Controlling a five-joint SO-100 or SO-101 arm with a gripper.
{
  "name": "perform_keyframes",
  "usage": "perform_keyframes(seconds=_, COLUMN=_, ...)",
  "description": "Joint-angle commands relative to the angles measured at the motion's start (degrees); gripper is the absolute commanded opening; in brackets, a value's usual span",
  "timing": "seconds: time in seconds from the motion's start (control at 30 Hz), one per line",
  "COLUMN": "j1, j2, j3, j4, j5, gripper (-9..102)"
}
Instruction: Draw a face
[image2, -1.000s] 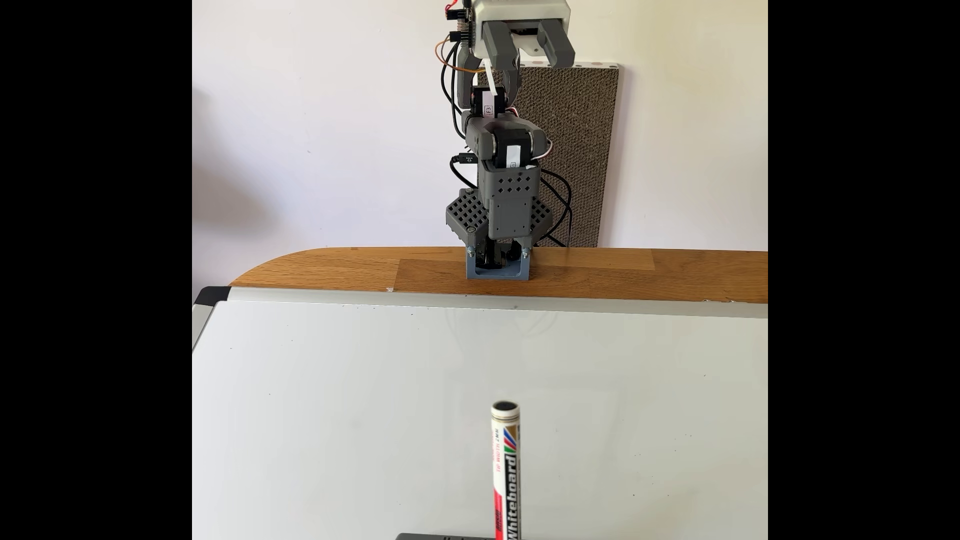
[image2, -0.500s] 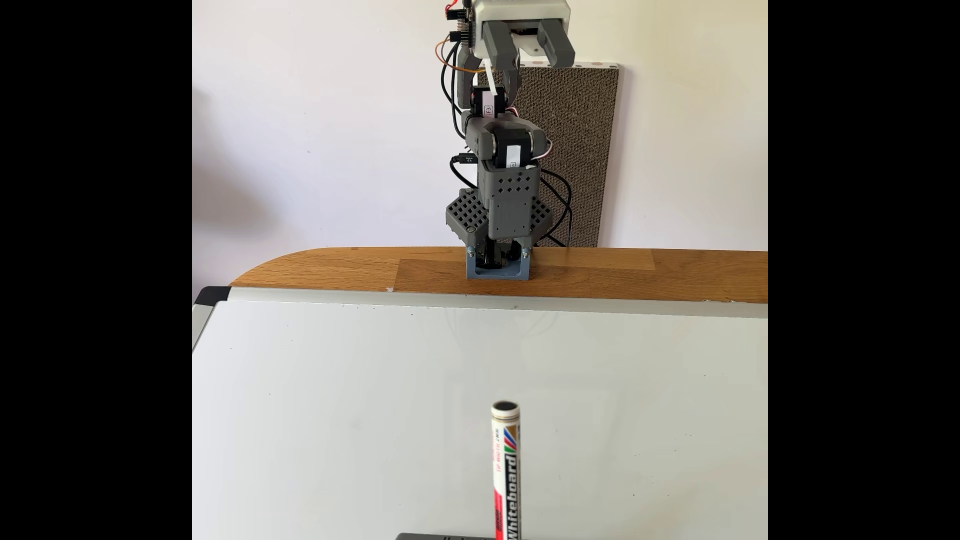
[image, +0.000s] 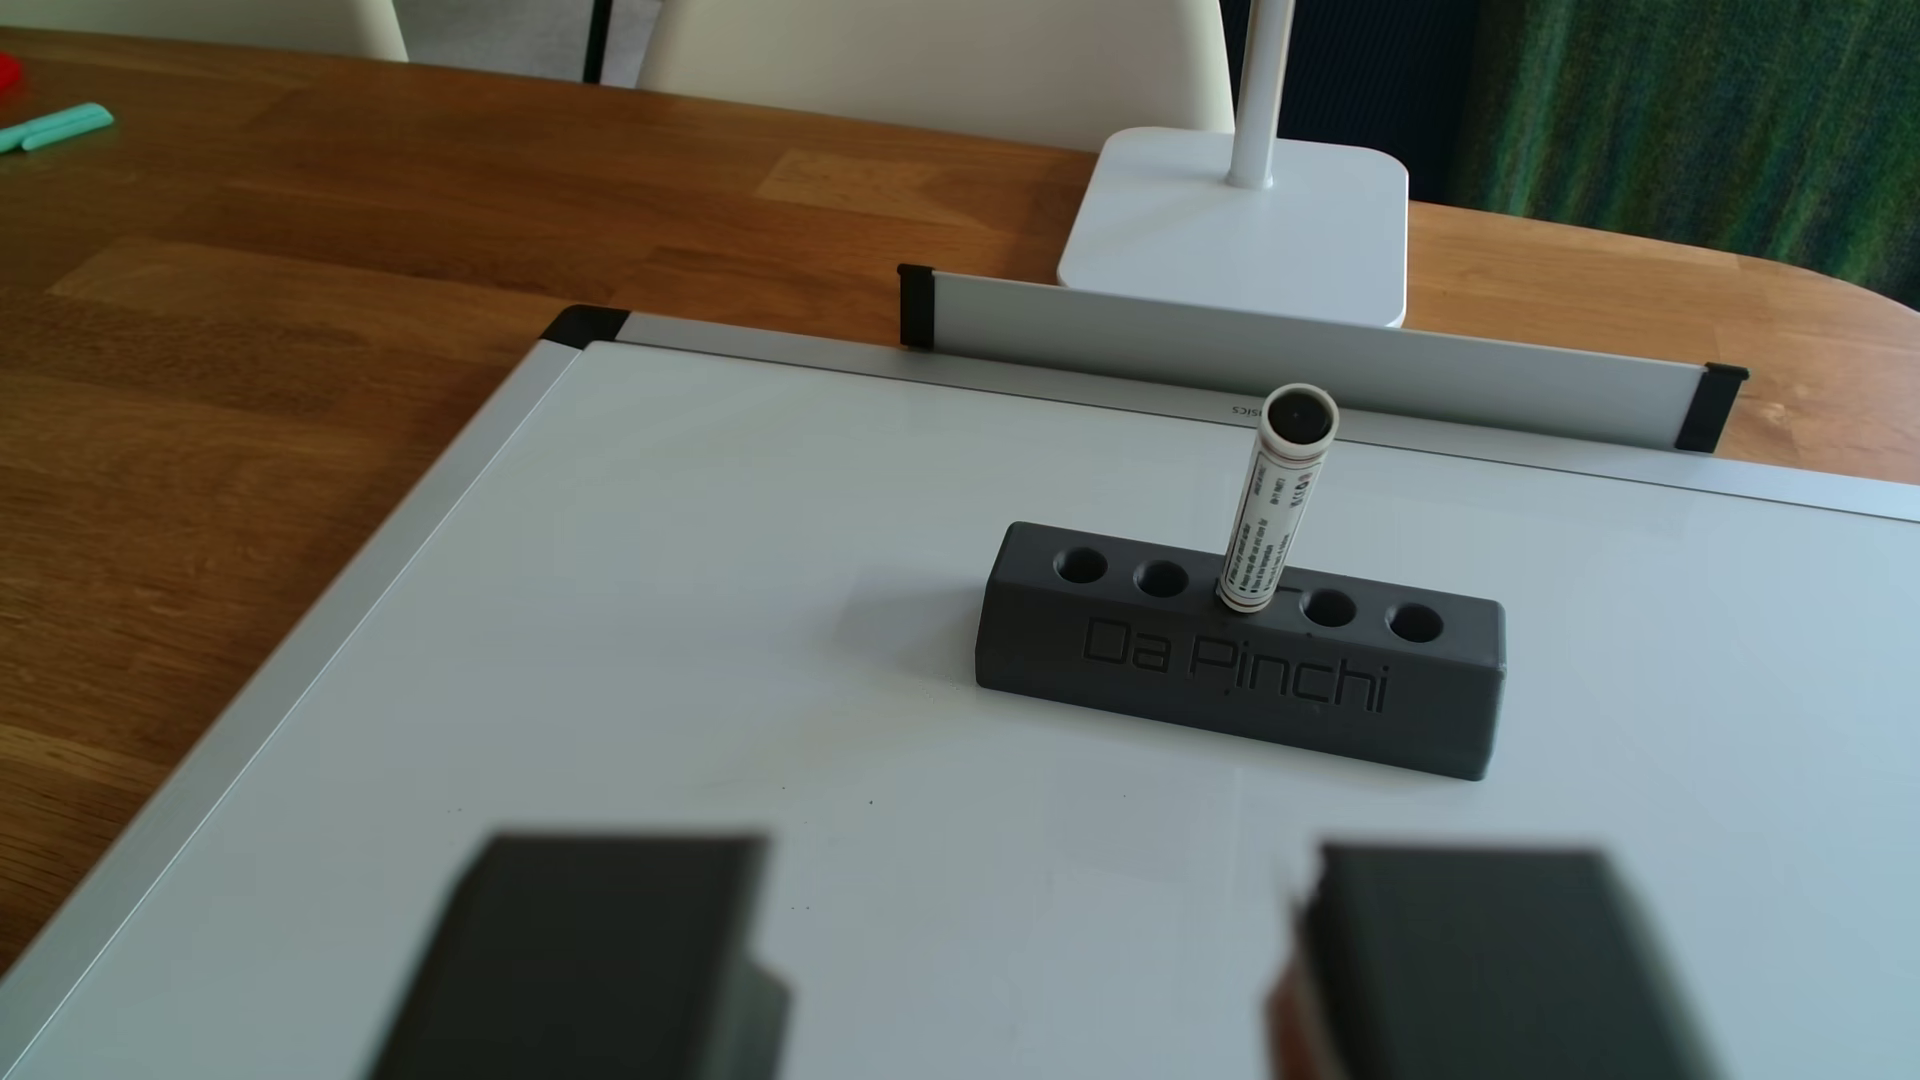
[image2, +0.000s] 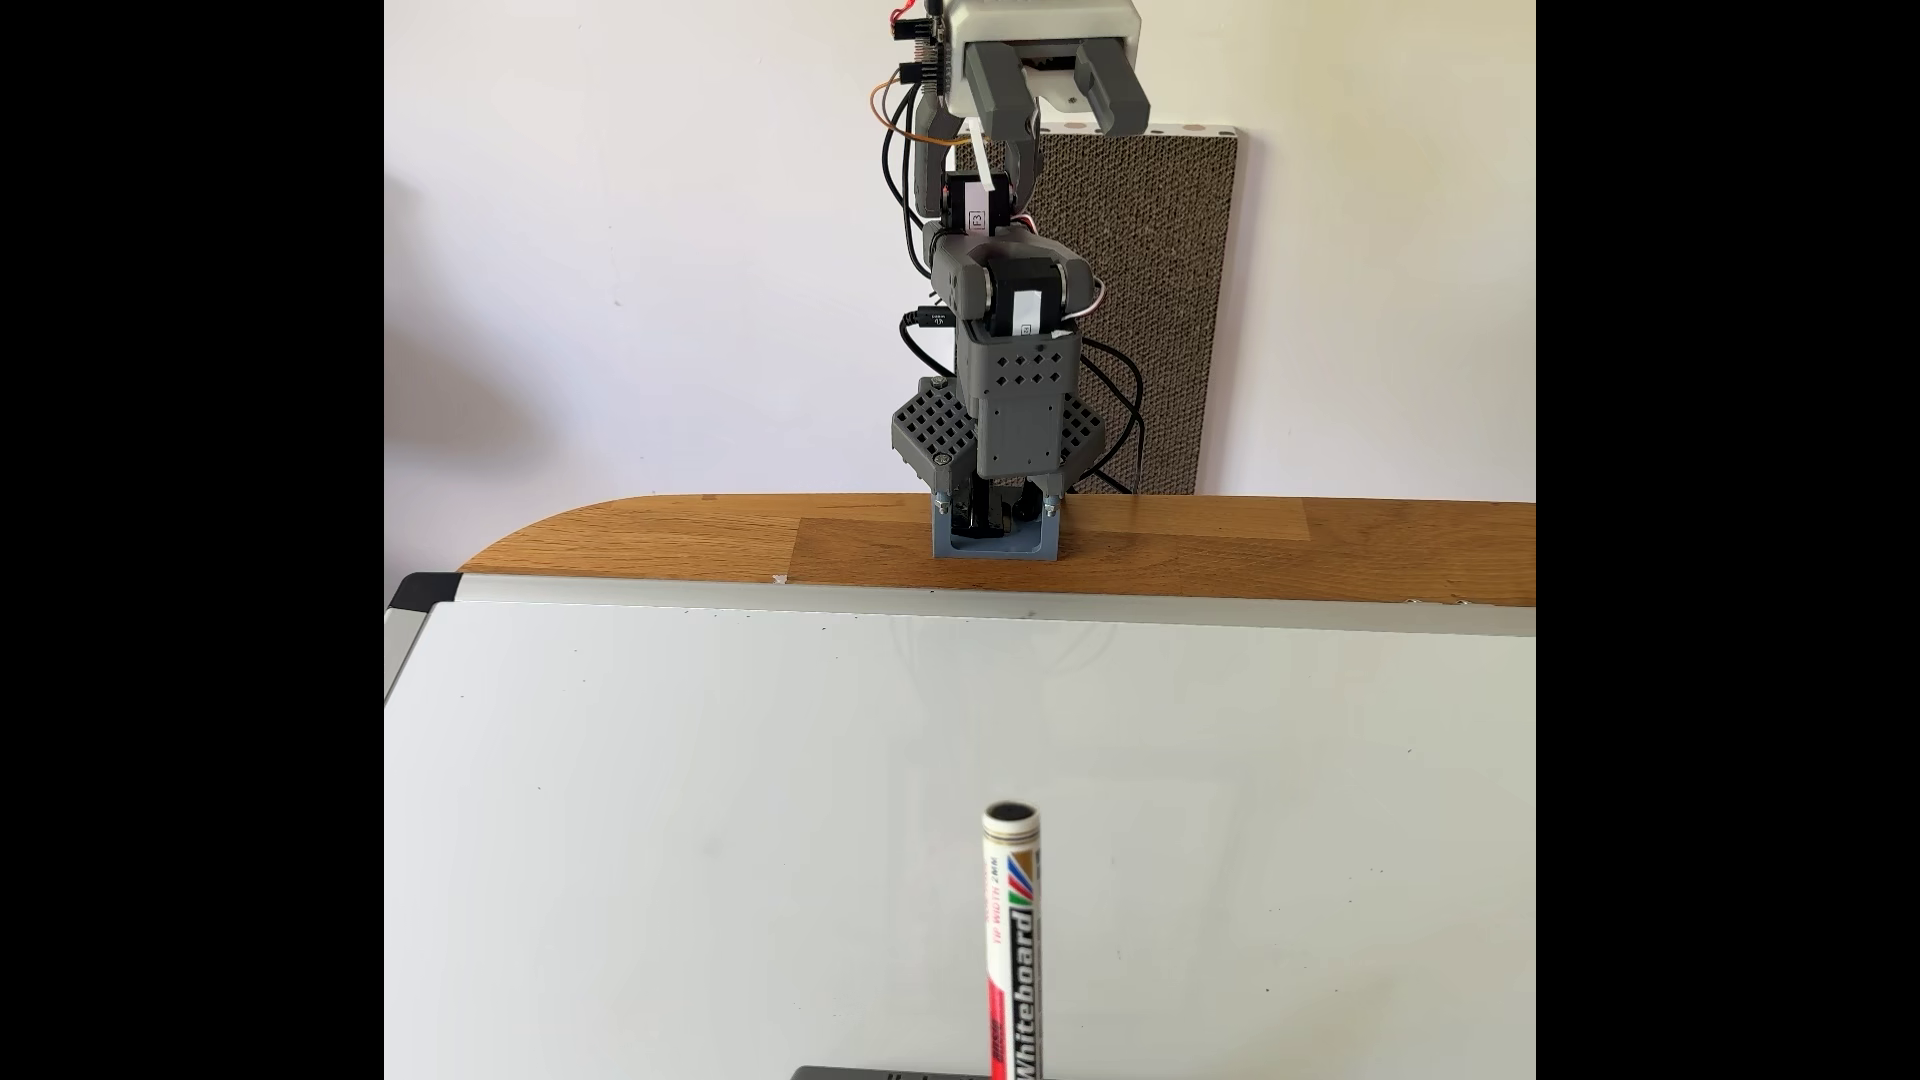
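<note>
The white board (image: 727, 675) (image2: 727, 779) lies flat on the wooden table, bare of ink; the face is in view. A whiteboard marker (image: 1273, 509) (image2: 1011, 935) stands upright in the middle hole of a dark grey block (image: 1236, 665) (image2: 883, 1073) engraved "Da Pinchi". My gripper (image2: 1060, 119) hangs high above the arm's base, open, with nothing between its fingers. In the other view the open gripper (image: 1039, 862) shows as two blurred dark fingers (image: 613, 955) at the bottom edge, well short of the block.
The arm's base (image2: 995, 535) sits on the wooden table (image: 260, 312) at the board's far edge. A white lamp base (image: 1236, 218) and the board's pen tray (image: 1299, 353) stand behind the block. A teal pen (image: 57, 127) lies far left. A corrugated panel (image2: 1143, 312) leans on the wall.
</note>
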Motion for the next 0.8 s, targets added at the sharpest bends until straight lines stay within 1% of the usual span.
perform_keyframes(seconds=0.0, j1=0.18, j2=3.60, j3=-0.44, j4=-0.26, j5=-0.35, gripper=100)
perform_keyframes(seconds=0.77, j1=-0.35, j2=3.52, j3=-0.44, j4=-0.26, j5=0.44, gripper=100)
